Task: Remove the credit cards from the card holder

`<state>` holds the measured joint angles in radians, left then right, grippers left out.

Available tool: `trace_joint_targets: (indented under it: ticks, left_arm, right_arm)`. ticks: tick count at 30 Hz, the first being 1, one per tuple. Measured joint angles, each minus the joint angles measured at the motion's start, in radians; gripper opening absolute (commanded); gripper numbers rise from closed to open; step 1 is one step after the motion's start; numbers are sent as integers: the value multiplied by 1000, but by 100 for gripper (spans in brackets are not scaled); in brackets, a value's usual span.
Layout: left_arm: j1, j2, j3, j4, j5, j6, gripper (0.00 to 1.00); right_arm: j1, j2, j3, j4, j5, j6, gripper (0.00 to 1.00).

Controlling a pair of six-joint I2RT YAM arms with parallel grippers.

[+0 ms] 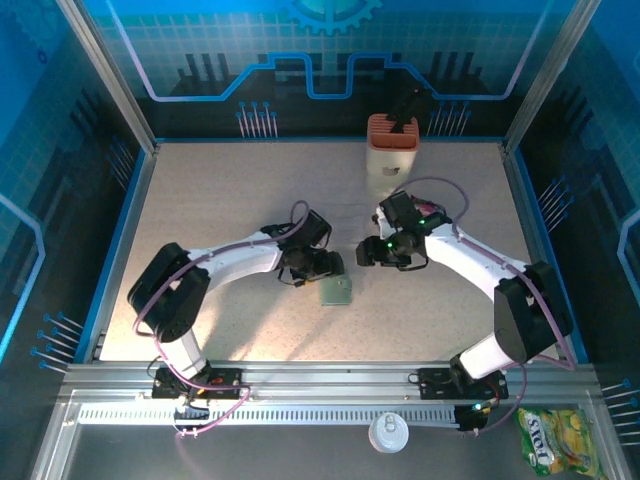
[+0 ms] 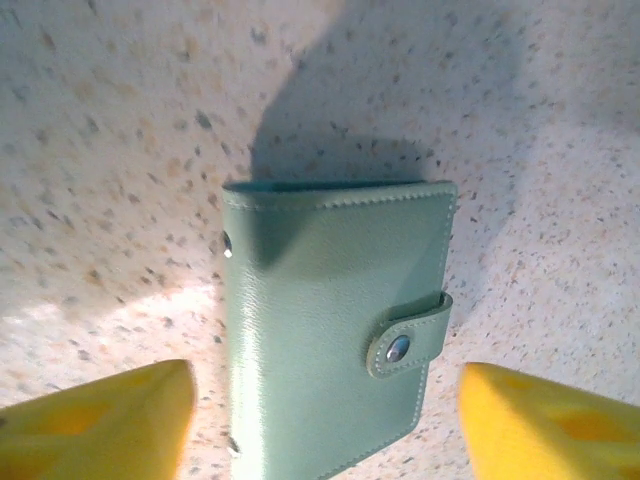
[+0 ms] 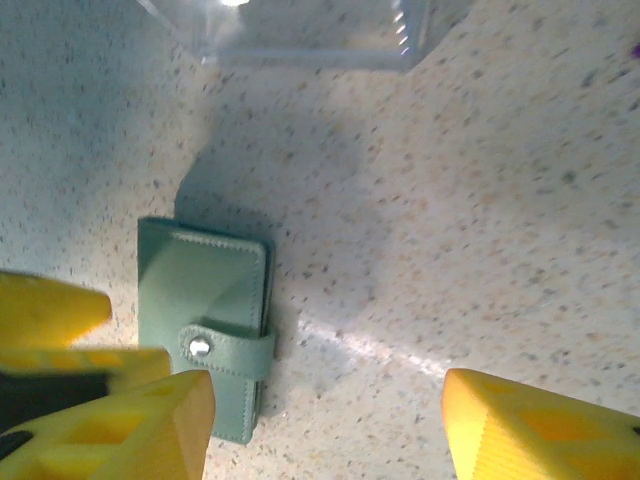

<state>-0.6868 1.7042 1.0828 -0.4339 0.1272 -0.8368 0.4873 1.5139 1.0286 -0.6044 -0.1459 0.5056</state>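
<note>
From above, the green card holder (image 1: 336, 290) lies flat on the counter (image 1: 220, 200), just below the left pincer (image 1: 318, 268) and left of the right pincer (image 1: 372, 252). At the left wrist, open jaws straddle the holder without touching it, and its snap tab (image 2: 405, 345) is fastened. At the right wrist, the jaws are open and empty, with the holder beside them. The step in hand looks like opening it: one pincer would pin the holder while the other pops the tab.
</note>
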Motion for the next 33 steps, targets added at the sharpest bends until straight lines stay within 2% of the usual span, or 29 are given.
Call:
trace_joint_targets:
  ticks: [4, 11, 13, 16, 22, 33]
  left_arm:
    - [21, -91, -62, 57, -21, 31, 42]
    - [83, -236, -186, 166, -3, 85, 19]
    - [97, -250, -210, 198, 15, 91, 7]
    - [109, -275, -262, 257, 50, 105, 0]
    - [138, -341, -369, 351, 108, 111, 0]
    - [193, -388, -420, 420, 157, 113, 0]
  right_arm:
    - [76, 13, 13, -16, 34, 35, 61]
    - [199, 92, 65, -39, 86, 99, 61]
    - [227, 120, 86, -47, 98, 113, 61]
    - [264, 164, 127, -72, 121, 128, 61]
    - [312, 212, 187, -114, 159, 152, 58]
    - [331, 306, 276, -183, 196, 176, 50]
